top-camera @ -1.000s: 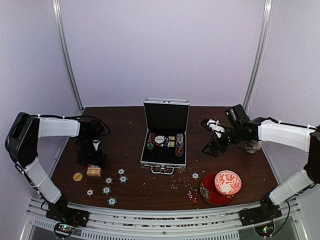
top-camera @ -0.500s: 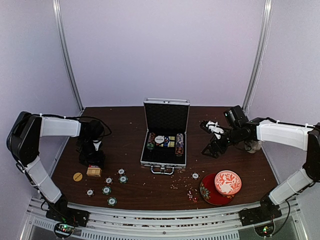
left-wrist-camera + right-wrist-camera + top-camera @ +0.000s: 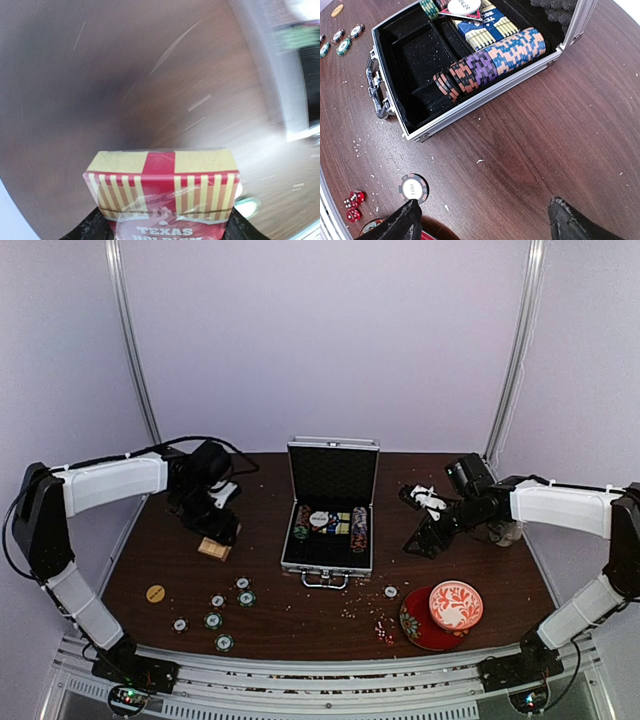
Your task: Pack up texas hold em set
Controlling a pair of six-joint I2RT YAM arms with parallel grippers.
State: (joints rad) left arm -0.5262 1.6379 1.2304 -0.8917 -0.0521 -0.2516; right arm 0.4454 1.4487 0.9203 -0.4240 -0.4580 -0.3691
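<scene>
red card box (image 3: 161,200) in left hand (image 3: 165,226)

One briefcase (image 3: 333,475), two card boxes (image 3: 162,190) — one bowl (image 3: 456,604)

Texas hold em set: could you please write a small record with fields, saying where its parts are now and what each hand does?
case: open, lid upright, chip rows inside
red card box: gripped by left hand, left of case
right hand: open, empty, right of case
loose chips: on table, front left
dice: red, on table
</scene>
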